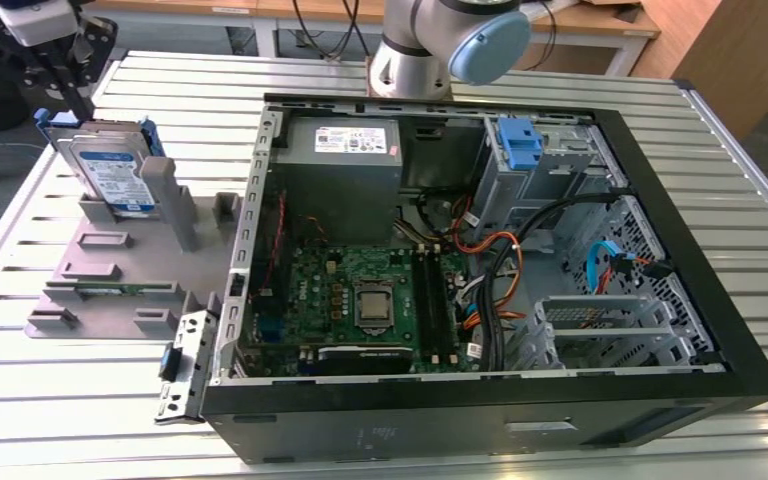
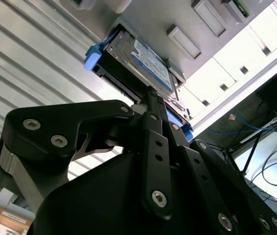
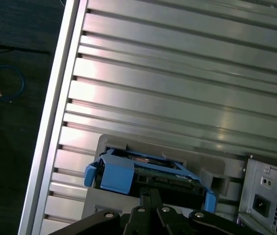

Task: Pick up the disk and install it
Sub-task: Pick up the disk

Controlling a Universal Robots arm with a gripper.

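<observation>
The disk [image 1: 108, 172] stands on edge in the grey stand [image 1: 124, 250] at the exterior view's left of the desk [image 1: 77, 410], the hand [image 3: 150, 196] at its top edge, its fingers shut together, whether clamped on it or not one cannot tell; a sound pick probably needs a centred, square grip and a straight lift.

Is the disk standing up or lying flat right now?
Standing up: the disk rests on edge in the grey stand, propped against an upright post, outside the computer case.
</observation>
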